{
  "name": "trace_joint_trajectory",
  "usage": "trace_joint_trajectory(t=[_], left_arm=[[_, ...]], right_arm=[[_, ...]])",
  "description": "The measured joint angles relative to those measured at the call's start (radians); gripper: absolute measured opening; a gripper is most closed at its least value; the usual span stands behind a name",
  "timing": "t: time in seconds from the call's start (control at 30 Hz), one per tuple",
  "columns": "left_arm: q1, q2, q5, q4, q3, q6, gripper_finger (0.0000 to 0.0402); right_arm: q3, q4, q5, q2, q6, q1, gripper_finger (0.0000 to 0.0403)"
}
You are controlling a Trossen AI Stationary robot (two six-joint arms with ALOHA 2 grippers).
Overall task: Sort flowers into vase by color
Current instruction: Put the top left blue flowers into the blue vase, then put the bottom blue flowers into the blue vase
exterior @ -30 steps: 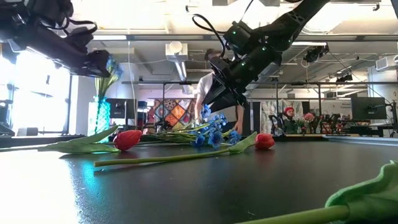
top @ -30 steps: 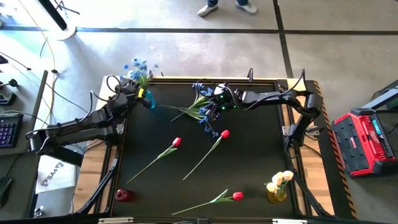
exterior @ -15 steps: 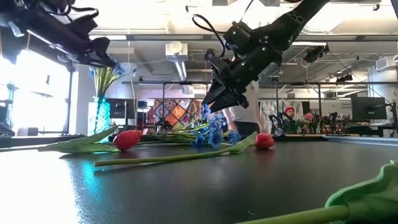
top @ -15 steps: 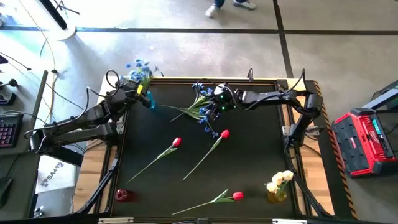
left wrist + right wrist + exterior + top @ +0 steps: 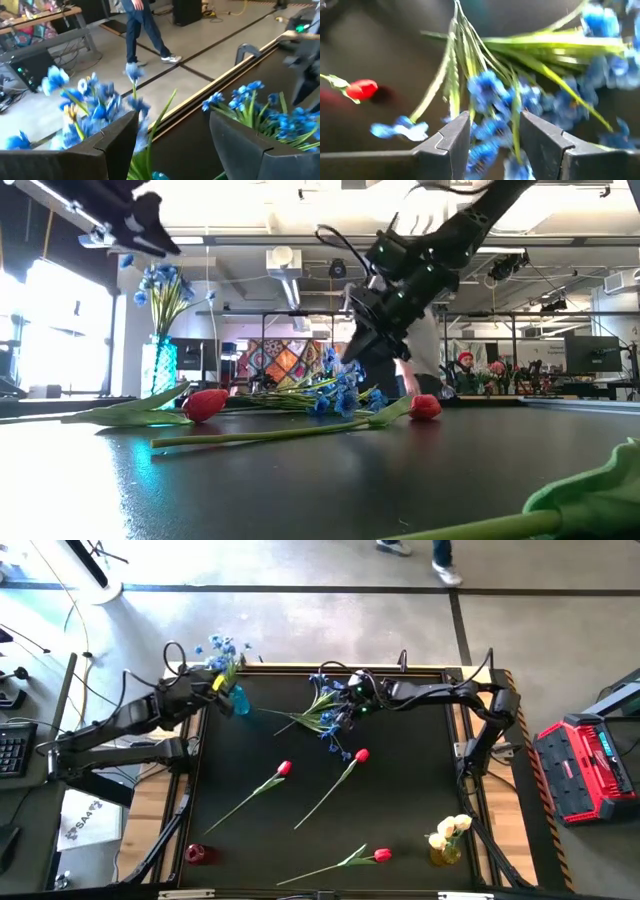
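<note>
The left pincer (image 5: 205, 690) hangs at the bench's (image 5: 400, 810) far left corner, about eleven o'clock in the overhead view, its fingers (image 5: 115, 135) spread apart and holding nothing. Just beside it stands a blue vase (image 5: 238, 700) with blue flowers (image 5: 222, 648) upright in it; in the left wrist view those blossoms show close in front of the fingers.

The right pincer (image 5: 345, 708) is low over a loose bunch of blue sprays (image 5: 325, 715) lying flat near twelve o'clock. Its fingers (image 5: 455, 135) stand partly apart, with blue blossoms and green stems between and just ahead of them; whether they press on any stem I cannot tell.

Three red tulips lie apart on the bench: one (image 5: 284, 769) left of centre, one (image 5: 361, 755) near centre, one (image 5: 381, 856) toward six o'clock. A red vase (image 5: 196, 854) stands at seven o'clock. Pale yellow tulips (image 5: 452, 828) stand in an amber vase (image 5: 445, 854) at five o'clock.
</note>
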Motion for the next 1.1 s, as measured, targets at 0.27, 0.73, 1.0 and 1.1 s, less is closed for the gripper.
trace_joint_trajectory(t=[0.27,0.73,1.0,1.1], left_arm=[[-0.071,0.072,-0.031,-0.028,0.139,0.111,0.0237],[-0.103,0.435,0.172,-0.015,0.350,0.140,0.0237],[-0.100,0.664,0.308,0.024,0.350,0.118,0.0237],[-0.077,0.733,0.379,0.029,0.350,0.129,0.0237]], right_arm=[[-0.156,0.111,-0.097,0.000,0.057,-0.061,0.0161],[-0.198,0.274,-0.133,-0.028,0.124,-0.055,0.0161],[-0.198,0.280,-0.128,-0.146,0.119,-0.055,0.0161],[-0.198,0.278,-0.128,-0.184,0.116,-0.055,0.0161]])
